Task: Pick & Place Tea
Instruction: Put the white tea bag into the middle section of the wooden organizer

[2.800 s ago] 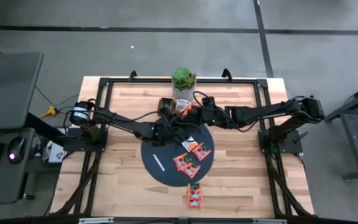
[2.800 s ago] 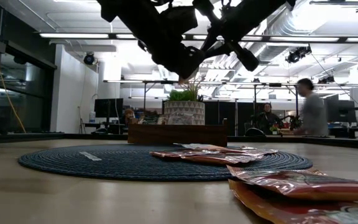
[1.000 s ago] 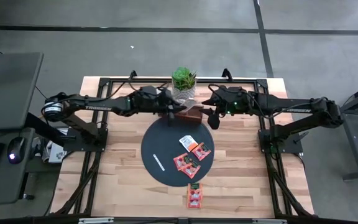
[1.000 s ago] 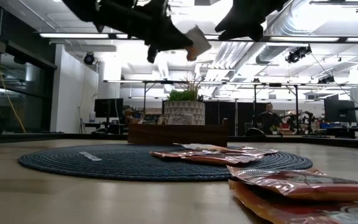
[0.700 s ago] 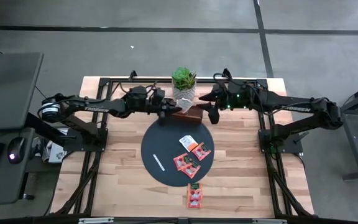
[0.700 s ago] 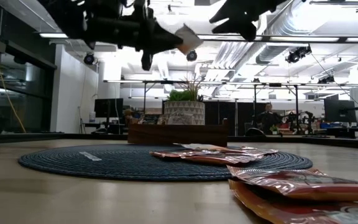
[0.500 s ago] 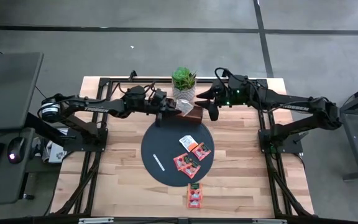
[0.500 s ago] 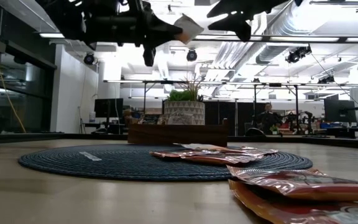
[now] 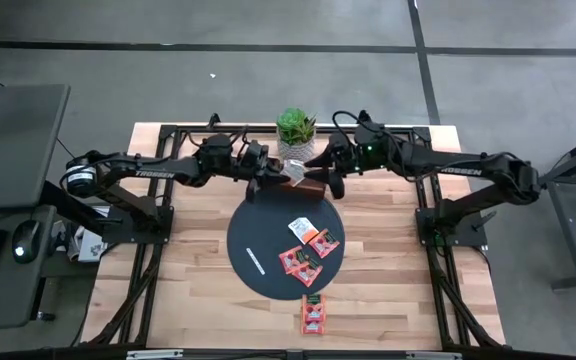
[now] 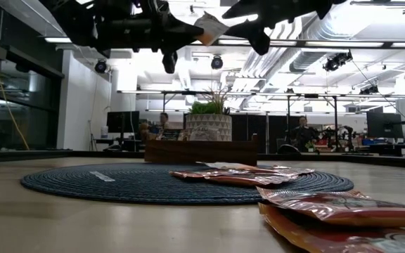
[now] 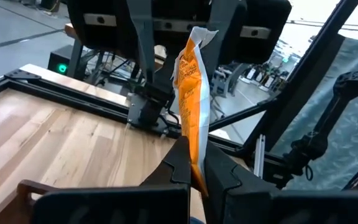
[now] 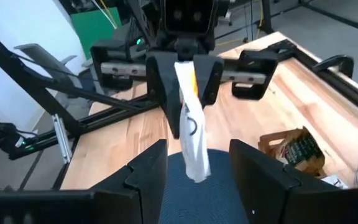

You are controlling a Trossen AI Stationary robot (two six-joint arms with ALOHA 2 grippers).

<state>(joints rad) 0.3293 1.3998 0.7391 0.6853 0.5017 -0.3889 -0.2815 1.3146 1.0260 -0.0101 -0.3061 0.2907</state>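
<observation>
An orange-and-white tea sachet [image 11: 191,81] is high in the air over the mat's far edge, with my left gripper [image 11: 194,158] shut on it. My right gripper [image 12: 197,149] faces it from the table's right and stands open. Its two fingers are on either side of the sachet's free end [image 12: 191,155] without touching it. In the high view both grippers meet near the wooden tray [image 9: 313,186]. More orange sachets [image 9: 308,245] lie flat on the dark round mat [image 9: 258,235], and others [image 9: 312,313] lie on the wood near the front edge. My left gripper pinches one end of the sachet [image 11: 190,146] between its two fingers. The fingers come in about level from the table's left. The sachet sticks out beyond the fingertips toward the right arm, edge-on, lifted clear of everything [image 10: 209,28].
A potted plant [image 9: 295,130] stands at the far edge just behind the tray [image 10: 201,151]. A thin white strip [image 9: 256,262] lies on the mat's left part. Black frame rails [image 9: 168,200] run along the table's sides. People are in the room behind the table.
My left gripper has drawn back a little toward the table's left and risen, carrying the sachet higher. My right gripper has risen too and opened, so that its open fingers now stand around the free end.
</observation>
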